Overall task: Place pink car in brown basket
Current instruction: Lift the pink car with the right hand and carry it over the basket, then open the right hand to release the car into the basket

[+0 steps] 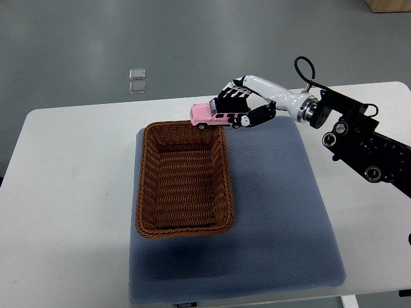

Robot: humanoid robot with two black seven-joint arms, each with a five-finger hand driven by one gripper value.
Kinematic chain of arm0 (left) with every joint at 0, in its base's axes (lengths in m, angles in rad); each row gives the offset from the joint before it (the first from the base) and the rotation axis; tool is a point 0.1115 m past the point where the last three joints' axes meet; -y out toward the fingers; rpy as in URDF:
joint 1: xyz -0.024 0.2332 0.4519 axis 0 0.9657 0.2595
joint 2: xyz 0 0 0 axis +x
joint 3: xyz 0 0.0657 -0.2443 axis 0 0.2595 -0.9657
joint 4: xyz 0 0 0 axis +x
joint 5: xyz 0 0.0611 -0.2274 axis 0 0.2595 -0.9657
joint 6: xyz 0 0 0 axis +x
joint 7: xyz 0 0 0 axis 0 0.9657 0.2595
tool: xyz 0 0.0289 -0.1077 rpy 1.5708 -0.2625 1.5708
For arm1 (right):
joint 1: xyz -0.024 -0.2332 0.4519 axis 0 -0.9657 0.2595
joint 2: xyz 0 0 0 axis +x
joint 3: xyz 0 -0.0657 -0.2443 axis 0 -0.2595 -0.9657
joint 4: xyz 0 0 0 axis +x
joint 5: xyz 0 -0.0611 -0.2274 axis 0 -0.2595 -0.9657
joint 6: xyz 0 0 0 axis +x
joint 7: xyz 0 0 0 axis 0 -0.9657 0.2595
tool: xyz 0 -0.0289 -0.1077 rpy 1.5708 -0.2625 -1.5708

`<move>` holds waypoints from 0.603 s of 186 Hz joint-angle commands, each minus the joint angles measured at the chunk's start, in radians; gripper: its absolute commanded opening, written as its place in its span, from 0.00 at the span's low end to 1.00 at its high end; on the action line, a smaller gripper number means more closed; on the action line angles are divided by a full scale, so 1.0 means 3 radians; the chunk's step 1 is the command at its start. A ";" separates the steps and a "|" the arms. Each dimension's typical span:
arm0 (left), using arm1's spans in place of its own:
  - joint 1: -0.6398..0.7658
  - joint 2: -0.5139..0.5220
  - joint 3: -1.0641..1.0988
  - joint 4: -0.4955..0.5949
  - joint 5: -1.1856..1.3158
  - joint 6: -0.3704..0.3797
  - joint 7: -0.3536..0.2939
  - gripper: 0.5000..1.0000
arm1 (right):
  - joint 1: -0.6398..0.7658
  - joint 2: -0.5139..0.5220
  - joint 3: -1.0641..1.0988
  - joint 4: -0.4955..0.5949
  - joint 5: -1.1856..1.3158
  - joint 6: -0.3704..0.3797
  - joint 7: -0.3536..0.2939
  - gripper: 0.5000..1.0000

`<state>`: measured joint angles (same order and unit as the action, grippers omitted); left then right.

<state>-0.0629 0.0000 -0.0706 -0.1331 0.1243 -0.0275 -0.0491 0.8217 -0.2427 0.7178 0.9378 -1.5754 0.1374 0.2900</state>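
A pink toy car (207,114) is held in my right hand (239,106), whose arm comes in from the right edge. The fingers are curled around the car's rear half. The car hangs just above the far right corner of the brown wicker basket (144,186), its nose pointing left. The basket is rectangular and stands on a blue-grey mat (282,212); nothing shows inside it. My left arm is not in view.
The mat lies on a white table (70,192). Two small clear square objects (137,80) lie on the grey floor beyond the table's far edge. A wooden box corner (388,5) shows at the top right.
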 commanded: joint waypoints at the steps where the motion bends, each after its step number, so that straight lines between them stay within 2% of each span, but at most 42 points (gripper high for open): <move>1: 0.0000 0.0000 0.0000 -0.0001 0.0000 0.0000 0.0000 1.00 | 0.0104 0.0088 -0.0215 0.0008 -0.0005 -0.0003 0.0035 0.00; 70: 0.0000 0.0000 0.0005 -0.0001 0.0000 0.0000 0.0000 1.00 | 0.0140 0.0364 -0.0659 0.0003 -0.0015 -0.0003 0.0046 0.00; 105: 0.0000 0.0000 0.0010 -0.0001 0.0000 0.0000 0.0000 1.00 | 0.0104 0.0369 -0.0721 -0.0053 -0.0015 -0.0141 0.0035 0.00; 106: 0.0000 0.0000 0.0010 -0.0001 0.0000 0.0000 0.0000 1.00 | 0.0104 0.0374 -0.0721 -0.0053 -0.0015 -0.0161 0.0035 0.05; 107: 0.0000 0.0000 0.0010 -0.0001 0.0000 0.0000 0.0000 1.00 | 0.0104 0.0374 -0.0721 -0.0053 -0.0015 -0.0161 0.0035 0.05; 108: 0.0000 0.0000 0.0010 -0.0001 0.0000 0.0000 0.0000 1.00 | 0.0104 0.0374 -0.0721 -0.0053 -0.0010 -0.0187 0.0035 0.13; 109: 0.0000 0.0000 0.0010 -0.0001 0.0000 0.0000 0.0000 1.00 | 0.0104 0.0374 -0.0721 -0.0053 -0.0010 -0.0187 0.0035 0.14; 110: 0.0000 0.0000 0.0010 -0.0001 0.0000 0.0000 0.0000 1.00 | 0.0104 0.0374 -0.0721 -0.0053 -0.0010 -0.0212 0.0035 0.21; 111: 0.0000 0.0000 0.0010 -0.0001 0.0000 0.0000 0.0000 1.00 | 0.0104 0.0374 -0.0721 -0.0053 -0.0010 -0.0212 0.0035 0.21; 112: 0.0000 0.0000 0.0010 -0.0001 0.0000 0.0000 0.0000 1.00 | 0.0104 0.0374 -0.0721 -0.0053 -0.0010 -0.0238 0.0035 0.27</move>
<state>-0.0629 0.0000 -0.0678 -0.1336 0.1243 -0.0275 -0.0491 0.8549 -0.1322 0.5025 0.9276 -1.5810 0.1166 0.3031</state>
